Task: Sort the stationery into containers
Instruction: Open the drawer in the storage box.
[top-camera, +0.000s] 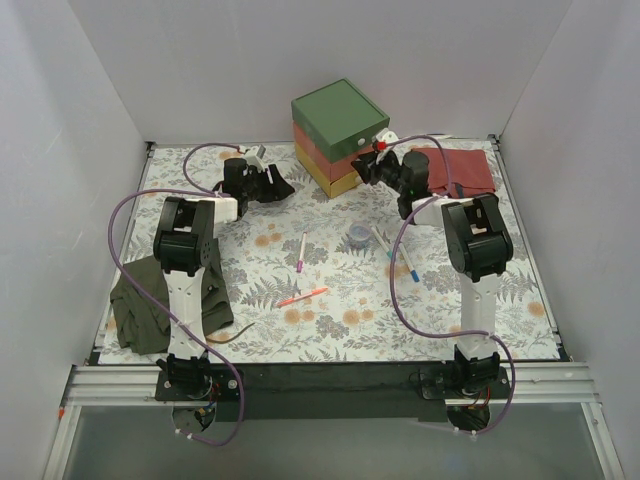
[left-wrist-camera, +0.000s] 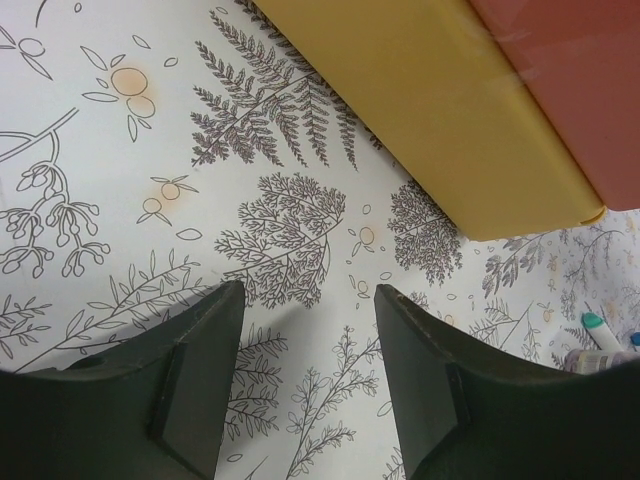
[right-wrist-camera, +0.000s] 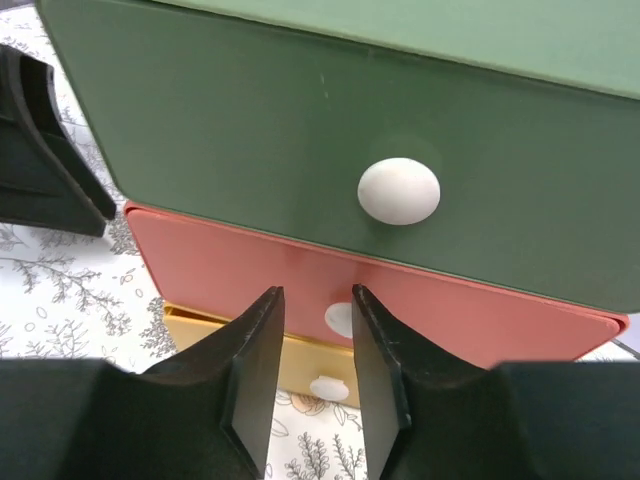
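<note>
Right now the right end effector (right-wrist-camera: 312, 300) faces the drawer fronts squarely, its fingers a narrow gap apart and clamped on nothing. The salmon drawer's knob (right-wrist-camera: 338, 318) shows in that gap, dead ahead; whether the fingers already flank it I cannot tell. Green drawer's knob (right-wrist-camera: 398, 190) sits above and to the side. The right arm is the nearer one. Left end effector (left-wrist-camera: 308, 295) is partly open and empty beside the yellow drawer (left-wrist-camera: 440, 110). Pink pen (top-camera: 302, 252), orange-red pen (top-camera: 303, 296) and tape roll (top-camera: 358, 236) lie on the table (top-camera: 500, 300), nearer the arm bases than both end effectors.
</note>
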